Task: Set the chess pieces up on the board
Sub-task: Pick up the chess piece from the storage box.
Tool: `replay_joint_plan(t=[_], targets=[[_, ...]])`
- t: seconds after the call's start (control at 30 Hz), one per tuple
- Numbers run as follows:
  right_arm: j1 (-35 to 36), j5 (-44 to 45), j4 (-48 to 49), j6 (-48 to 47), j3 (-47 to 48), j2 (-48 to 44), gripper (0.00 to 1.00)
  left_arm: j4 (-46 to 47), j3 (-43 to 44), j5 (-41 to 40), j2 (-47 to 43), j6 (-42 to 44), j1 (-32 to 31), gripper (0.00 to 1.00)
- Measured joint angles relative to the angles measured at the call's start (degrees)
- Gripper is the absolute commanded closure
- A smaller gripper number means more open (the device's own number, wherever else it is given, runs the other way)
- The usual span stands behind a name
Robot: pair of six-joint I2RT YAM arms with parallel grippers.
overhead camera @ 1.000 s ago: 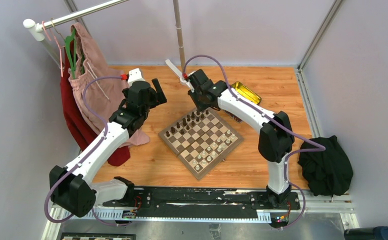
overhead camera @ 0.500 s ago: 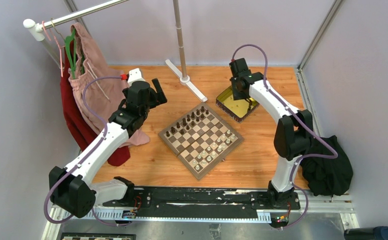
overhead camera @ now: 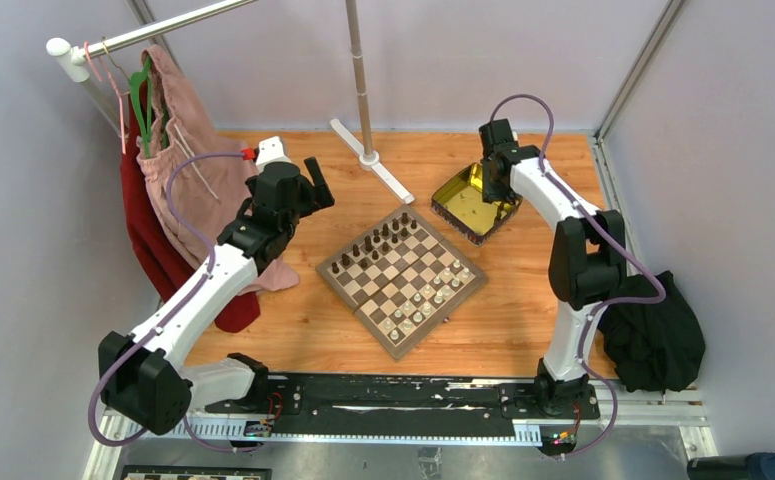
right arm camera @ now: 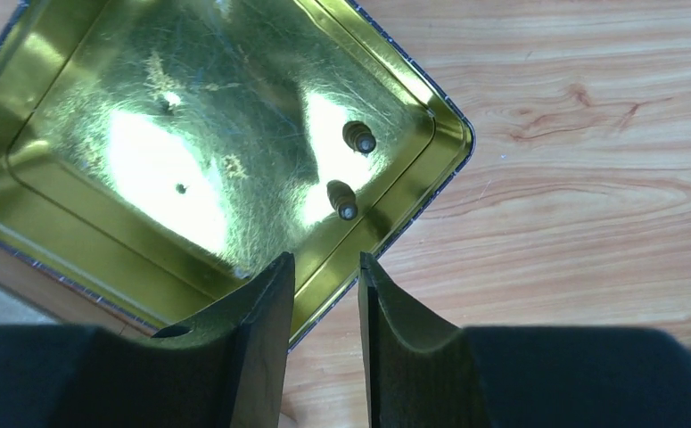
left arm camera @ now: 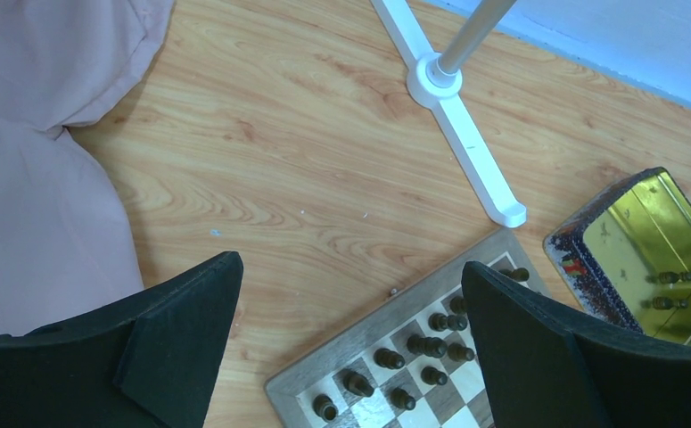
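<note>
A wood-grain worktop (overhead camera: pixel 293 330), walled in by pale lilac panels, is seen from above. The board (overhead camera: pixel 388 275) is laid at its middle, turned corner-on like a diamond. Most of the chess pieces are stood on it: the dark pieces (overhead camera: pixel 371 245) are ranged along the far-left edge and the pale pieces (overhead camera: pixel 425 300) along the near-right edge, with a few pale ones set further in.

A gold-lined tin (overhead camera: pixel 460 200) is placed just beyond the board's far-right side. Two more dark pieces (right arm camera: pixel 341 198) are seen standing inside it, close to one corner.

The right end effector (right arm camera: pixel 325 263) is held above the tin's rim. Its jaws are parted by a narrow gap and nothing is gripped between them. The left end effector (left arm camera: pixel 350 269) is raised over bare wood to the far left of the board. Its jaws are spread wide and nothing is held.

At the far edge a metal pole is fixed in a white bar-shaped foot (overhead camera: pixel 368 160). A pink garment (overhead camera: pixel 193 190) and a red one (overhead camera: pixel 153 250) are hung from a rail on the left. A black cloth (overhead camera: pixel 653 335) is heaped at the right edge.
</note>
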Motion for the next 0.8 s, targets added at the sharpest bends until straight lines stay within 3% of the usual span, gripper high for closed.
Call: replay_joint_plan(t=[0.2,0.8], targets=[[-1.73,-0.37,0.57,0.26,0.24,3.08,0.58,0.02,0.00,0.07,0.87,0.24,0.00,0.00],[-5.40,-3.02,1.40,-0.48,6.49,10.01,0.57,1.03,1.81,0.26,5.55,1.44,0.00,0.00]])
